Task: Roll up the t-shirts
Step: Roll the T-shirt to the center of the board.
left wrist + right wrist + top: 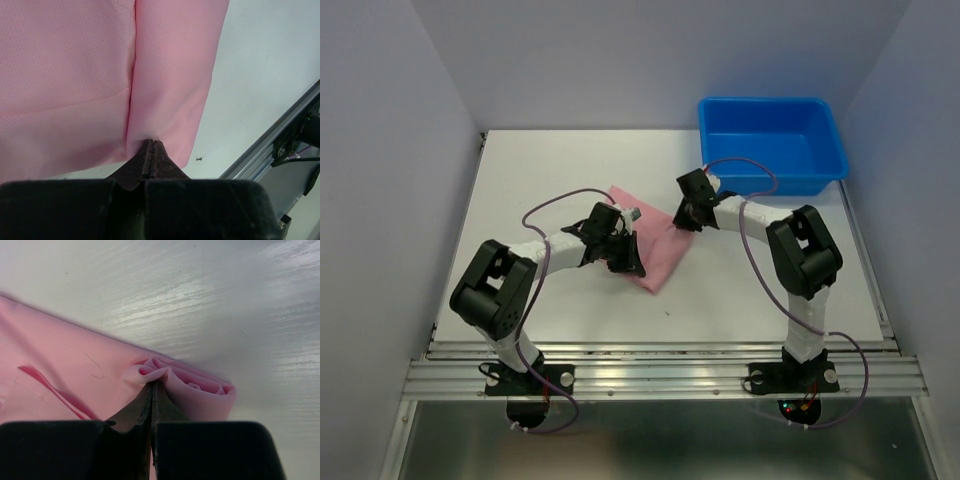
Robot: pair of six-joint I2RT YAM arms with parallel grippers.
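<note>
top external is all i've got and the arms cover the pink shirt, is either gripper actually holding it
Observer: Yes. The left wrist view shows the left gripper shut, pinching a folded edge of the t-shirt.
Operator: and the right one
Observer: The right gripper is shut on the fabric too, at a bunched end.
Operator: any roll started there
Observer: The right wrist view shows several layers curled over one another at that end, beside bare table.
</note>
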